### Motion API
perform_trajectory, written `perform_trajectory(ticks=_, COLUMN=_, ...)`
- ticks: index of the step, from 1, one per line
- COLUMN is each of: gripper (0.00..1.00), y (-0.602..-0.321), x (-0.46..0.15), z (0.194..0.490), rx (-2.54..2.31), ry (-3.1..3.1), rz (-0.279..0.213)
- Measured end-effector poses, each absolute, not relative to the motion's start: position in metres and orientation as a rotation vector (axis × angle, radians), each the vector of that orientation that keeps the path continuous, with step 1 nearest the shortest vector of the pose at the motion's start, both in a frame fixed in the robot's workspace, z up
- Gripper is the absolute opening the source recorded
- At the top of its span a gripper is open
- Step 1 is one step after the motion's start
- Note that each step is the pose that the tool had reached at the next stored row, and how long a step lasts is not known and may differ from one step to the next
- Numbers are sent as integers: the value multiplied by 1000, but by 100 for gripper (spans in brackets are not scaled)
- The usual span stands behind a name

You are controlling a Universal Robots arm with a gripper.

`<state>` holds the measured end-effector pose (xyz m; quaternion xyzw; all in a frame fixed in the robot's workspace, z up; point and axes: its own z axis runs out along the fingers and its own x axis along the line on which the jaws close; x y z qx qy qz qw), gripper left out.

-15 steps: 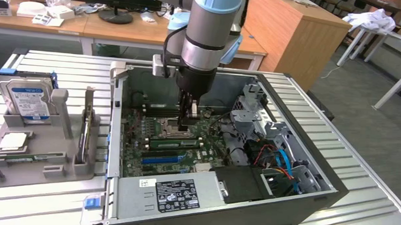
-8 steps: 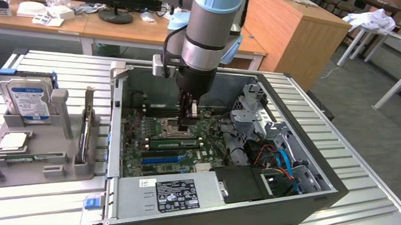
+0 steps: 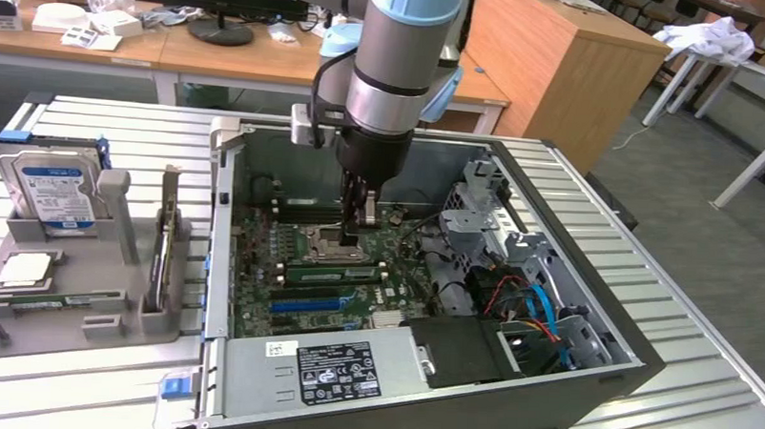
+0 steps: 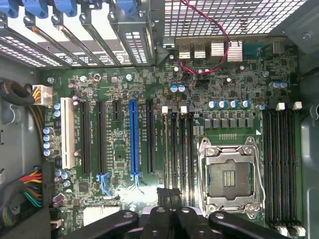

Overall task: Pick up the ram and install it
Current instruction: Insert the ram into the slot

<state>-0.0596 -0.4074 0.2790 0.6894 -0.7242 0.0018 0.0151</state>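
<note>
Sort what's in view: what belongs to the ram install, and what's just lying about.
Job in hand:
- ram, standing among the motherboard slots beside the CPU socket
- tool, shut, low over that area
- computer case, open

Lying about:
- hard drive, upright in the grey tray
- CPU chip on that tray
- power supply

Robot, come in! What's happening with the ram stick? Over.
Status: gripper shut, down inside the computer case, by the empty socket. Green ram stick sits along a slot beside the socket, contact unclear. Wires off to the side, not blocking.
</note>
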Motion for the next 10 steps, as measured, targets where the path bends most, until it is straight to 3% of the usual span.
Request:
perform_trajectory(ticks=6, gripper=11, y=-408, x=-59, z=306, rx=2145, ry=-2254, rz=6)
perform_trajectory(ticks=10, gripper=11, y=-408, x=-59, z=306, rx=2145, ry=-2255, rz=4)
